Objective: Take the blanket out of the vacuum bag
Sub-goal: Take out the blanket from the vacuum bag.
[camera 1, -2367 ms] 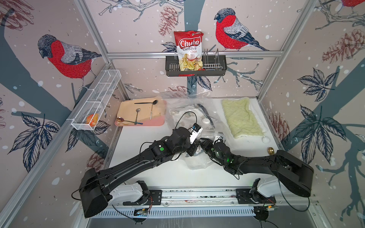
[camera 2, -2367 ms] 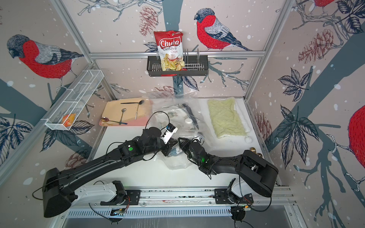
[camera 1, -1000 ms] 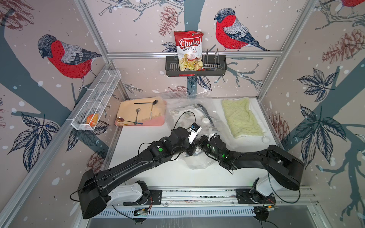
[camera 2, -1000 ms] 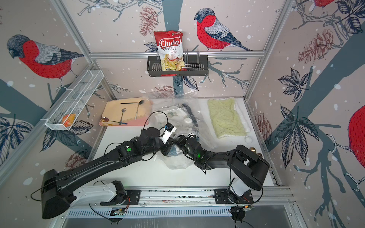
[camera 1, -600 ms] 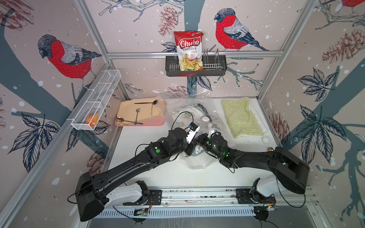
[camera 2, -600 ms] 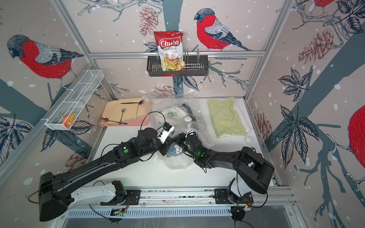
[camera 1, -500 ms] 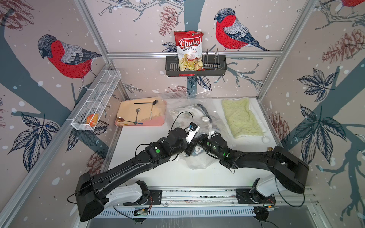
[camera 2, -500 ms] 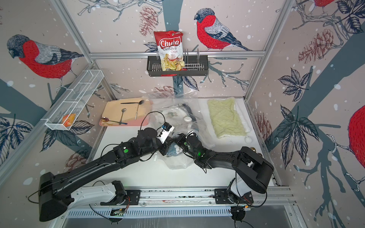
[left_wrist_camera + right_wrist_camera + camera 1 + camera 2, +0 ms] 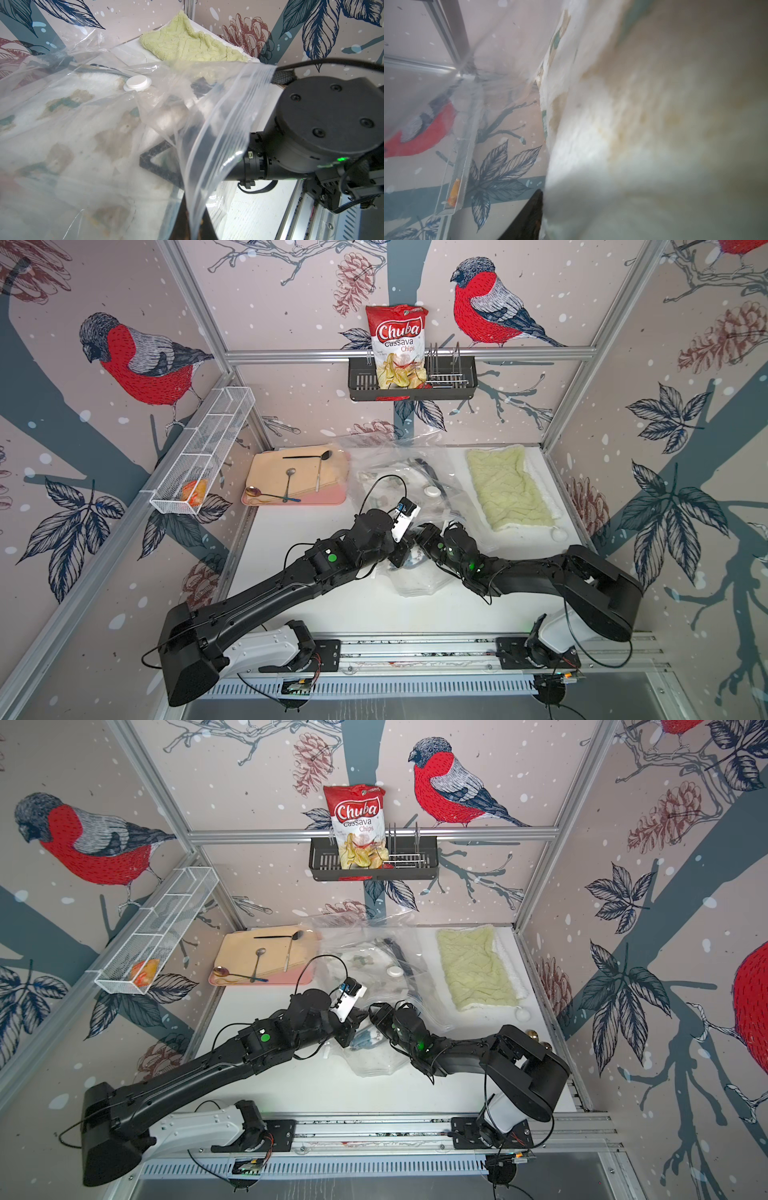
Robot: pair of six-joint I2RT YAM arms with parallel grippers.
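Two arms meet just ahead of us over the white worktop [image 9: 332,605], at the near part of the vacuum bag [image 9: 415,587]. Our left end effector [image 9: 192,225] is closed, and its wrist view suggests it pinches the ribbed zip band [image 9: 216,133] at the bag's mouth. Our right end effector [image 9: 423,531] reaches inside that mouth; film and fleece hide its jaws, so we cannot tell whether they grip anything. Beyond them the blanket [image 9: 62,116], white fleece with green and tan patches, lies inside the bag, under the face bearing the white valve cap [image 9: 432,491]. Toward the far right corner, outside the plastic, a green towel [image 9: 515,489] lies flat.

We judge the film light, slick and crinkly: it would slide along with any tug, so the stiffer zip band is the place to hold it. The blanket looks soft, limp and bulky, likely to bunch at the opening; we would take a thick fold nearest the mouth rather than a thin edge.
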